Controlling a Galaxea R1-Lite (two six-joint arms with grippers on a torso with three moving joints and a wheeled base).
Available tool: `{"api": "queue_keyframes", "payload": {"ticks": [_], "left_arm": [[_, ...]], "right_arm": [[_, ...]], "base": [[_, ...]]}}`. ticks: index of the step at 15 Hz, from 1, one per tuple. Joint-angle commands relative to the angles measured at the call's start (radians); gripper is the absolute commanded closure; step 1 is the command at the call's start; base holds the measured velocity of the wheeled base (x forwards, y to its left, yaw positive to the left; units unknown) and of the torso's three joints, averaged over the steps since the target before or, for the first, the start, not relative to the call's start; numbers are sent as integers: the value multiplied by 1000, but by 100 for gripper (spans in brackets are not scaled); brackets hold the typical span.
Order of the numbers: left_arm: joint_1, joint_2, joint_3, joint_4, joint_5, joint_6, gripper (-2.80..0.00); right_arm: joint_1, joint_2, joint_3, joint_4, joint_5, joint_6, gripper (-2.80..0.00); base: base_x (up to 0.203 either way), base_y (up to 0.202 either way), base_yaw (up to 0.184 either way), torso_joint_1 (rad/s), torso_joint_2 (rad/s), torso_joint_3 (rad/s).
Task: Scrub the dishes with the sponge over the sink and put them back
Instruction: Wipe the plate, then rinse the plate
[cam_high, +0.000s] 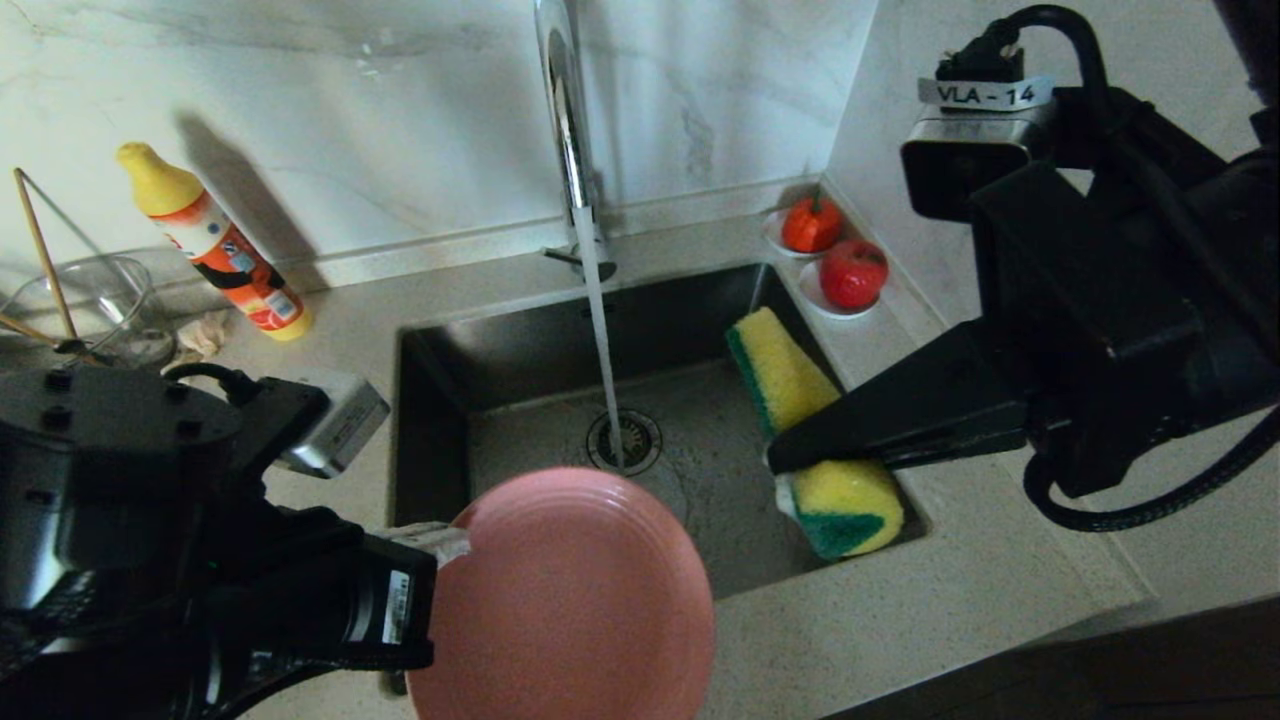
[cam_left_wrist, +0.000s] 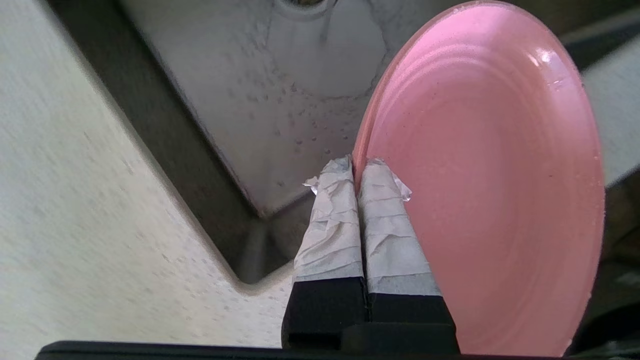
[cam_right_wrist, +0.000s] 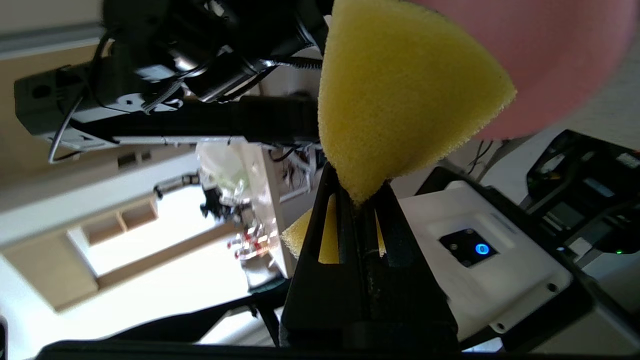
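The left gripper (cam_left_wrist: 357, 175) had its tape-wrapped fingers (cam_left_wrist: 330, 220) pinched tight on the rim of the pink plate (cam_high: 575, 600), holding it tilted over the sink's near edge, its face turned up toward the head camera. The plate was round, shallow and matte pink, with faint concentric rings and a wet sheen.

The right gripper (cam_high: 785, 458) had its black fingers (cam_right_wrist: 345, 235) clamped across the middle of the sponge (cam_high: 800, 440), squeezing it at the waist. The sponge's long axis ran from the sink's far right side toward the near right corner. It was yellow foam with a dark green scouring layer along one side, held over the right part of the basin and apart from the plate.

The sink (cam_high: 440, 400) was a dark steel basin set in a pale speckled tabletop (cam_high: 950, 600). Water ran from the chrome tap (cam_high: 565, 120) straight onto the round drain (cam_high: 625, 440). Two small white saucers (cam_high: 815, 295) in the back right corner held red fruit (cam_high: 853, 272).
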Motion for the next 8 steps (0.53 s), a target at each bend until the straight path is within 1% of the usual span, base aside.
{"api": "queue_keyframes", "payload": {"ticks": [1,3,6,7,8], "left_arm": [[32,102,-5,-16,2,-47,0],[77,204,-8,-115,2,-79,0],[142,354,-23,-303,4,-99,0],[160,394,-43,-332,6,-104,0],[178,424,-82,-346,10,-129,0]], "right_arm": [[-40,-67,71,2,2,-18,0],[-67,-107,140,-2,1,-32,0],[-114,-143,216,-3,1,-45,0],[-129,-152,240,-3,2,-50,0],[-135,-162,262,-3,3,-52,0]], "base": [[0,0,0,0,0,0],[0,0,0,0,0,0],[0,0,0,0,0,0],[0,0,0,0,0,0],[0,0,0,0,0,0]]}}
